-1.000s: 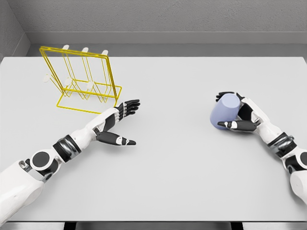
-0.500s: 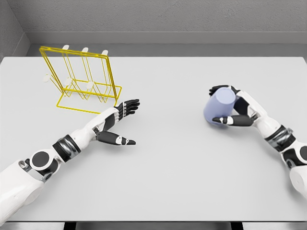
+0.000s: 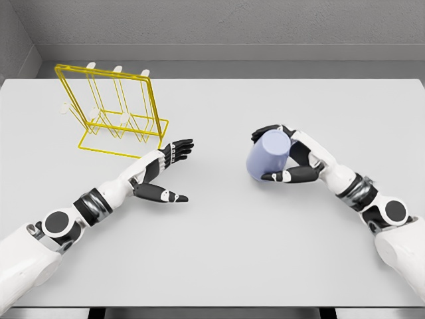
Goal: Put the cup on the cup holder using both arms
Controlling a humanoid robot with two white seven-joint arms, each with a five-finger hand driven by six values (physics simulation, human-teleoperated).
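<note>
A pale blue cup (image 3: 267, 154) is tilted on its side just right of the table's middle, with my right hand (image 3: 277, 154) shut on it, fingers over its top and thumb below. The yellow wire cup holder (image 3: 113, 111) with white pegs stands at the far left. My left hand (image 3: 171, 171) is open, palm turned inward, fingers spread, just in front of the holder's near right corner and well left of the cup.
The grey table (image 3: 219, 246) fills the view, with a grey wall behind its far edge. Nothing else stands on it.
My right hand has carried the cup leftward, from the right side of the table toward the middle. The left arm has not moved.
</note>
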